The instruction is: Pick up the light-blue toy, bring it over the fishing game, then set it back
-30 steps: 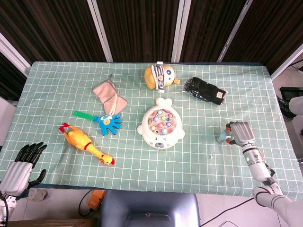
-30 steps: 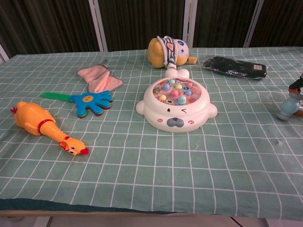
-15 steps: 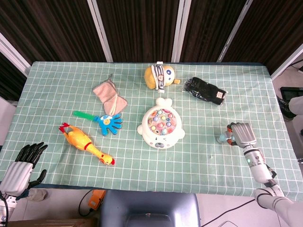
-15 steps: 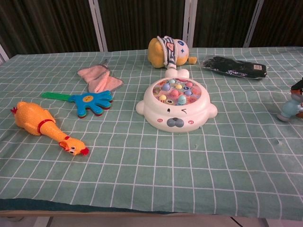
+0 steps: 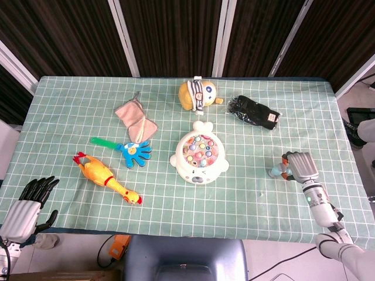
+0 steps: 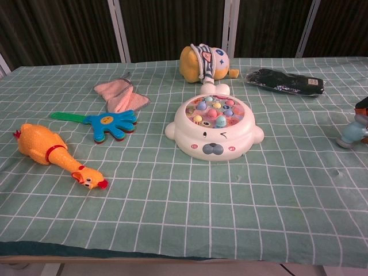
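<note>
Plainly, the right hand (image 5: pixel 300 165) has its fingers (image 5: pixel 291 157) curled around the light-blue toy (image 5: pixel 276 170) at the right edge of the head view, the palm's back facing the camera. Whether they actually pinch it or merely rest against it I cannot tell; the toy's base seems to sit on the counter (image 5: pixel 246 199). In the chest view only the toy (image 6: pixel 351 135) shows, at the far right edge, with a dark sliver of the hand above it.

The left hand (image 5: pixel 26 205) hangs at the lower left of the head view, over the cloth's near-left corner, fingers spread and holding nothing.

The fishing game (image 5: pixel 200 157) sits at the centre of the frame, well apart from the toy. By my judgement the task stands at one of its ends: either the grasp is just forming and the lift, carry and return all remain, or the toy is already set back and only the release is left. These pictures alone do not settle which.
</note>
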### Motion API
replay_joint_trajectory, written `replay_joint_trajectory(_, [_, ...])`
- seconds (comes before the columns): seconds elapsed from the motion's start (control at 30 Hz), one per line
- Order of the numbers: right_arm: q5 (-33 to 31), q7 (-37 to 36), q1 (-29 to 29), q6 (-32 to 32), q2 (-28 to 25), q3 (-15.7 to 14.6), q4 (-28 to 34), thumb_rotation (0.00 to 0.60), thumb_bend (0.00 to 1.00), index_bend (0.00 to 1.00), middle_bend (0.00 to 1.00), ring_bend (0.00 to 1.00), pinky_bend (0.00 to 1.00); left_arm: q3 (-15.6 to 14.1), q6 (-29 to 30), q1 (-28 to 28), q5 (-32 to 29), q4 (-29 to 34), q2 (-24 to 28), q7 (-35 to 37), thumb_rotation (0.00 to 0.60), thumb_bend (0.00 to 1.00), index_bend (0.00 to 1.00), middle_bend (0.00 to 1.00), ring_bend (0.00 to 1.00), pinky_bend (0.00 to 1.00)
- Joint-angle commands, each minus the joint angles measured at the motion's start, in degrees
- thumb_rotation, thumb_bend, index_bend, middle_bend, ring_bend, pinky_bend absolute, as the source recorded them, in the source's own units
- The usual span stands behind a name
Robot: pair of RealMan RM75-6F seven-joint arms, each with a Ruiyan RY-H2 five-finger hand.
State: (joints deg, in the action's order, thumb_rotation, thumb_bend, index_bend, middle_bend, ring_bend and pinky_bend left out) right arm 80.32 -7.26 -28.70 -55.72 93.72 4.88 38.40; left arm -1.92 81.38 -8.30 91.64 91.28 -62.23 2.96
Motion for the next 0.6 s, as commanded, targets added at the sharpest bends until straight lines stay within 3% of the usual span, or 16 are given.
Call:
replay_joint_trajectory(0.03, [0.1, 0.0, 0.0, 0.0, -0.1, -0.1, 0.1, 0.600, 0.33, 0.70, 0.59, 0.57, 0.84, 0.0, 0.0, 0.0, 0.0, 0.0, 0.0, 0.0, 0.600, 0.41, 0.05, 0.04, 0.00, 0.02])
replay_joint_trajectory(0.6, [0.1, -0.1, 0.4, -0.2, -0.4, 0.1, 0.0, 0.600, 0.31, 0.69, 0.58, 0.57, 0.84, 0.0, -0.2, -0.1, 0.1, 0.0, -0.1, -0.1, 0.600, 0.41, 0.05, 0.04, 0.00, 0.02])
